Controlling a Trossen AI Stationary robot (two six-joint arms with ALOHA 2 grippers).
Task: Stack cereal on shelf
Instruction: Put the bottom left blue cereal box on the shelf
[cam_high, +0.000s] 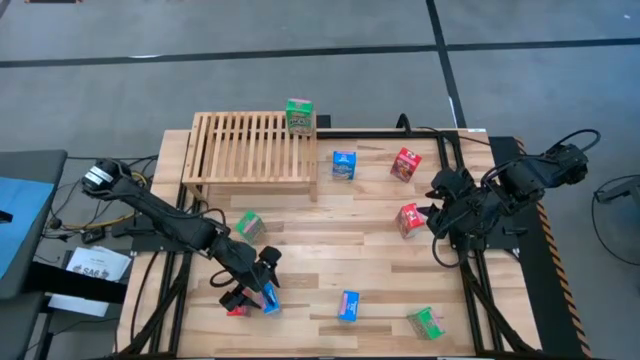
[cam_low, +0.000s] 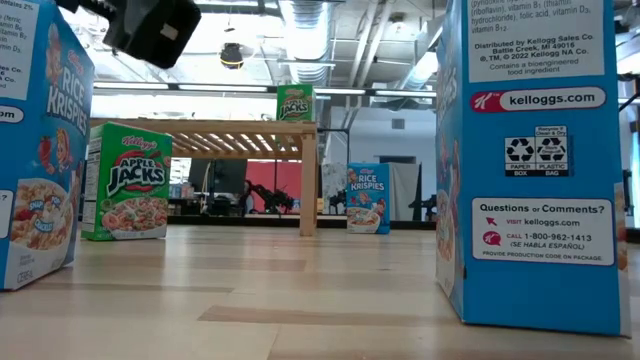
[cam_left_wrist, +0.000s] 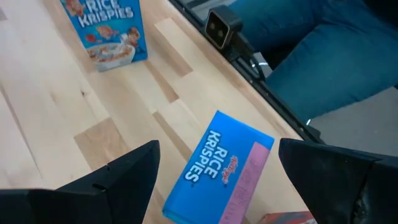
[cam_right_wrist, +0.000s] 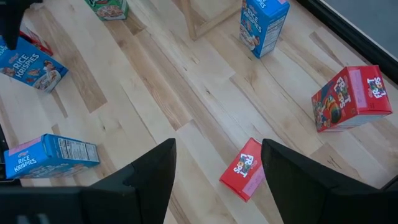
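While the left gripper hovers with fingers spread over a blue Rice Krispies box standing near the tabletop's front-left corner, nothing is gripped. Beside the tabletop's right edge, the right gripper hangs, fingers apart and empty, above a red Froot Loops box. One green Apple Jacks box stands on the slatted pale-wood shelf; eight glossy, sharp-edged cardboard boxes are left on the smooth plank surface, so the job is judged barely started.
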